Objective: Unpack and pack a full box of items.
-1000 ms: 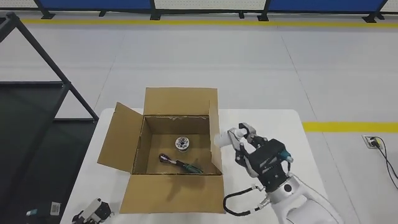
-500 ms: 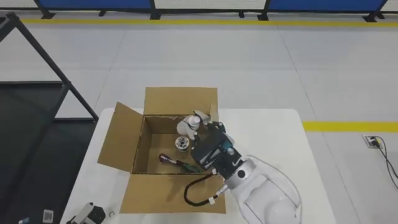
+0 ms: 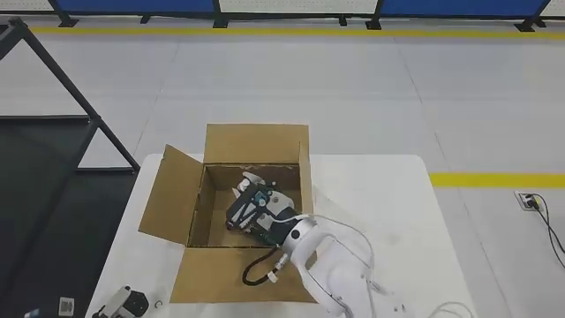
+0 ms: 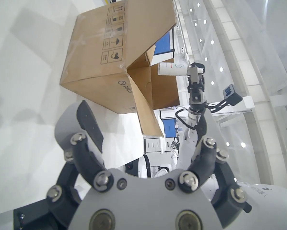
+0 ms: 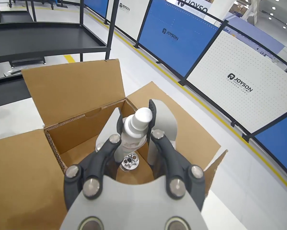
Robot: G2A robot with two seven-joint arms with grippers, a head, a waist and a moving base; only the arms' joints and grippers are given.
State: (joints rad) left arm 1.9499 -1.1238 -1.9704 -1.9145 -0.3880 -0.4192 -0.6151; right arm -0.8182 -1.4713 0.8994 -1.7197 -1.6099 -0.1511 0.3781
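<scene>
Looks like the packing step; grasps a white bottle in the right gripper, cap outward, over the open box and above the round metal part on its floor; calls next for lowering straight down and letting go beside that part; finds walls close around and flaps raised at the rim, with free room only upward; shows the left gripper released, low over the surface, outside a box corner.

The box is matt brown corrugated cardboard, with fluting exposed at cut edges. The bottle is smooth white plastic with a satin cap; the disc is polished metal. The tabletop is smooth, white, faintly glossy.
</scene>
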